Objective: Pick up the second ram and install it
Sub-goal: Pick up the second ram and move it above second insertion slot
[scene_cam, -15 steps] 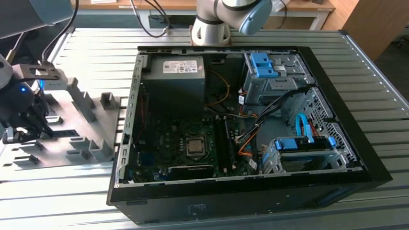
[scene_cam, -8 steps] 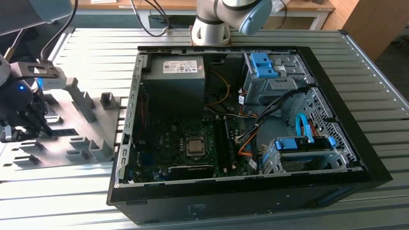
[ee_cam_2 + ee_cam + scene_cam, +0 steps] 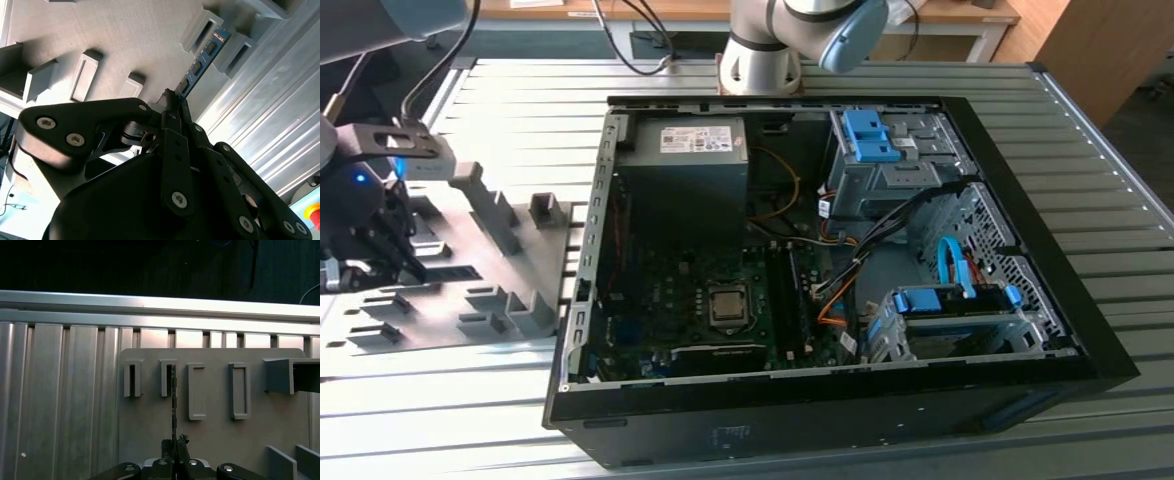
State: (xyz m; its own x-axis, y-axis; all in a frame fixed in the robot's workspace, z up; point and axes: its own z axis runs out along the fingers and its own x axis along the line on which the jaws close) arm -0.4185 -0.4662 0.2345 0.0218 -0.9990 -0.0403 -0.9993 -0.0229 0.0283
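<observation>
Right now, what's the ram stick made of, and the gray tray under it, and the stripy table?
Ram stick: likely circuit board, dark, matte, with black chips. Gray tray: probably plastic, dull, with fine lines. Table: seemingly aluminium, ribbed, bright sheen.

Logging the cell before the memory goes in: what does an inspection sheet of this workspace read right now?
Surface: slatted metal table, carrying a gray holder plate and the open computer case.
Job's things: the second ram is held on edge, above the holder blocks on the plate.
Clutter: nothing seen.
Grippers: gripper at the plate, jaws closed on the ram's near end.
Cables: orange cable and blue cable inside the case.
Surroundings: wooden furniture beyond the table.
</observation>
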